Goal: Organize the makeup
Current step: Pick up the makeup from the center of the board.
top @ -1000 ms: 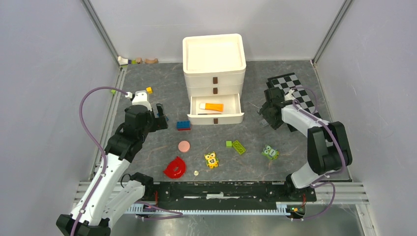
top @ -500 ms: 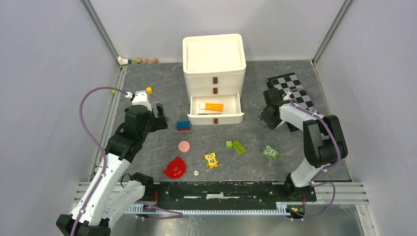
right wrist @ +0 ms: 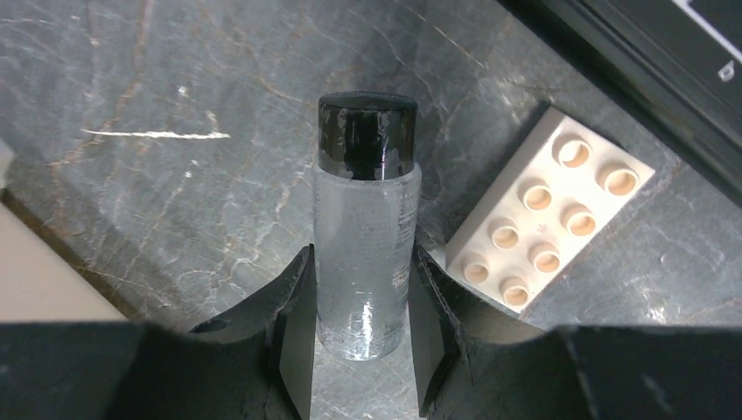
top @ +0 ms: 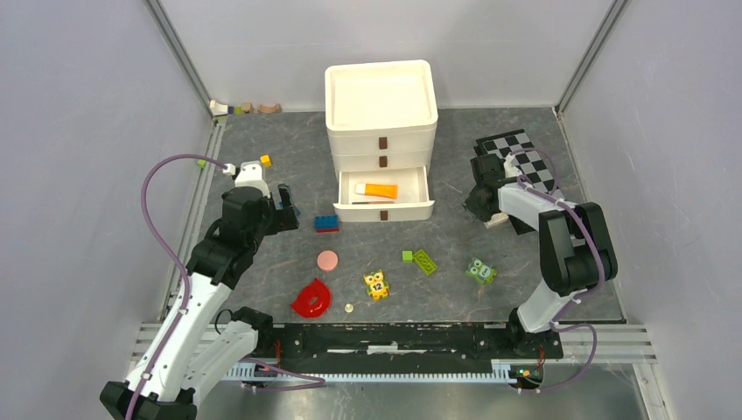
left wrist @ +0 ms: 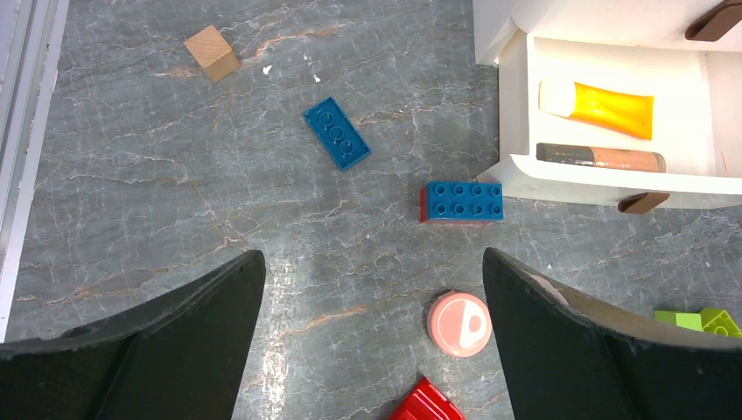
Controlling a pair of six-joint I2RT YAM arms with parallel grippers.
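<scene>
Far left: left gripper (left wrist: 372, 258) spread wide and holding nothing, hanging above the table. Below it in the wrist view, the pink disc (left wrist: 458, 324), nearer the right finger. Close by, a blue brick (left wrist: 462, 201) and a red half-ring (top: 311, 299): toys, best left alone.

Centre: white drawer unit (top: 381, 96) with the bottom drawer (top: 385, 211) pulled out, open to take the makeup. Inside, orange tube (left wrist: 604, 107) and beige stick (left wrist: 604, 158) lying side by side, so sorted.

Right: right gripper (right wrist: 363, 262) closed snugly on a small clear bottle (right wrist: 367, 201) with a black cap, gripped across the body for a firm carry. Just beside it, a white brick (right wrist: 547, 223), close enough to get nudged on the lift. Probably bound for the open drawer.
</scene>
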